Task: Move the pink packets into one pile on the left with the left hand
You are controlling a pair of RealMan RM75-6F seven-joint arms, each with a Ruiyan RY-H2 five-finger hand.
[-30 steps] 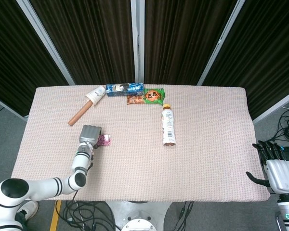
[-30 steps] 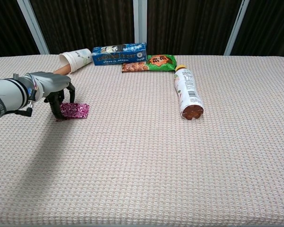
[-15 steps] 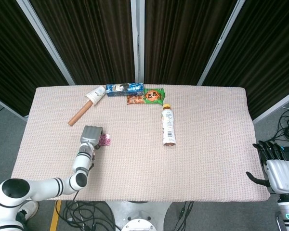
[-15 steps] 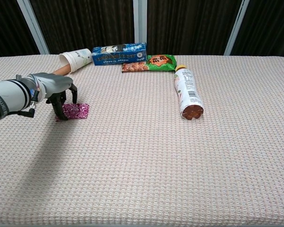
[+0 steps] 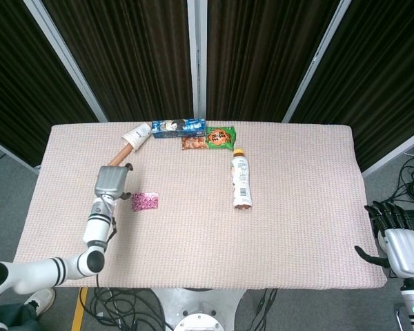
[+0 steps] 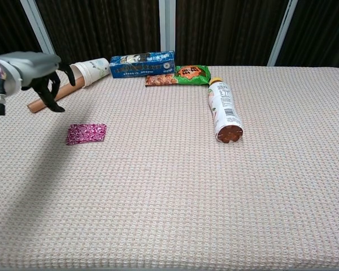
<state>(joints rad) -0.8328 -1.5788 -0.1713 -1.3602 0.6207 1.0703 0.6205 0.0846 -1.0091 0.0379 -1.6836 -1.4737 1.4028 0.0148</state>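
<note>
Left hand [image 6: 31, 66] is up off the table [image 5: 297, 227], left of and apart from the pink packet [image 6: 86, 134]. Its fingers hang down, spread and lightly curled, with nothing in them. The packet lies flat on the cloth in the left part of the table, alone. Only one pink packet is visible in either view, so whether a pile is done or more are expected cannot be told from here.

Risks, left to right:

- The brown stick [image 6: 46, 99] sits just behind the left hand, one end tucked in the paper cup [image 6: 91, 70]. A low sweep of the arm probably knocks the stick, and the tipped cup rolls.
- The packet is thin, flat and foil-like on a textured cloth. A top-down pinch likely slides it or snags the weave rather than lifting an edge. A misjudged descent pushes it further away.
- The blue box [image 5: 179, 127] and green snack bag [image 5: 220, 137] sit at the back edge, well clear; low risk unless the arm overreaches.
- The bottle [image 6: 222, 109] lies on its side mid-table. Any bump rolls it.
- Right hand [image 5: 398, 241] is parked off the right table edge, fingers apart, holding nothing. No conflict if it stays there.
</note>
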